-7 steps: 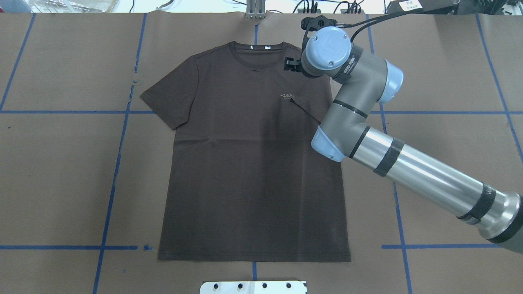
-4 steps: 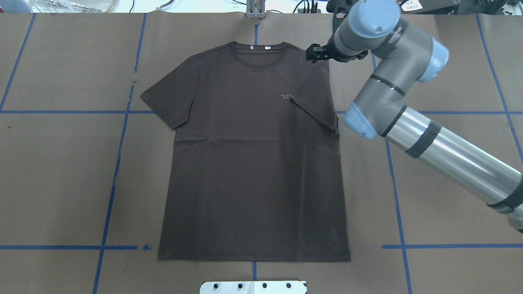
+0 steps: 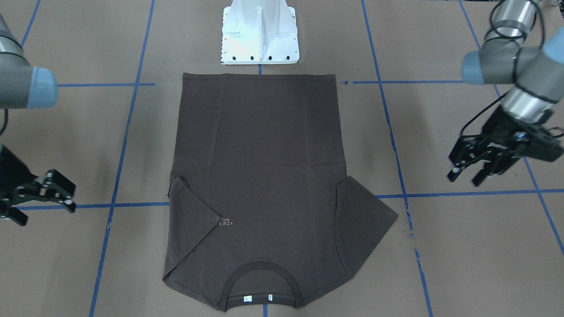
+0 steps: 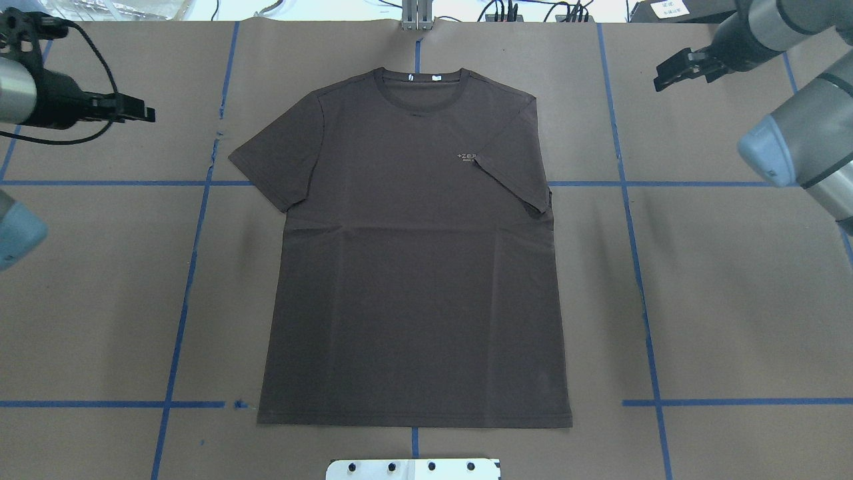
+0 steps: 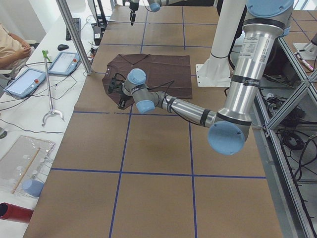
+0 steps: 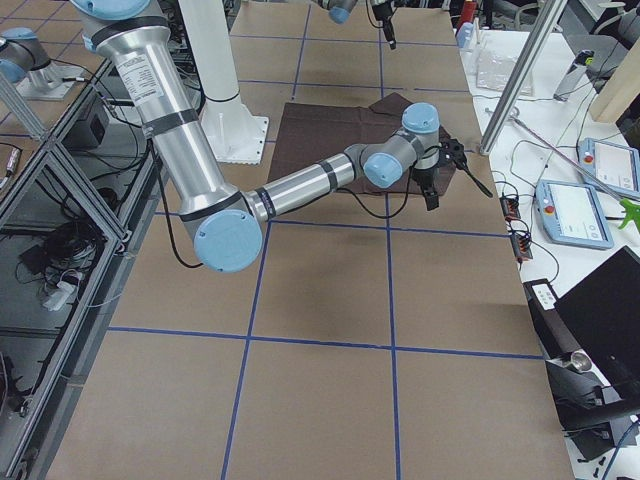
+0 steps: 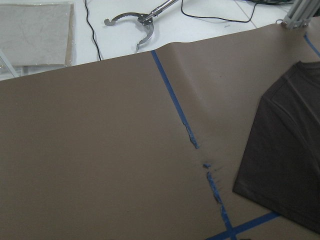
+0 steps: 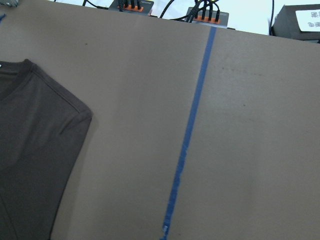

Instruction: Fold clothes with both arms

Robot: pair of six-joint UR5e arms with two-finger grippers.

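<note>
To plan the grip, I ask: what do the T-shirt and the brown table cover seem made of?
T-shirt: probably soft knit fabric, matte dark brown; it lies limp with shallow creases and a ribbed collar. Table cover: seemingly matte brown paper; it buckles slightly near its far edge.

The shirt [image 4: 413, 267] is matt dark cloth, its collar [image 3: 263, 266] ribbed. The table cover [image 4: 733, 300] is matt brown paper with blue tape [image 7: 172, 95], scuffed in places. The arms [image 5: 252, 54] are shiny bare metal with smooth light-blue caps [image 5: 225, 138]. The pedestal [image 3: 260, 31] is white-painted metal.
</note>
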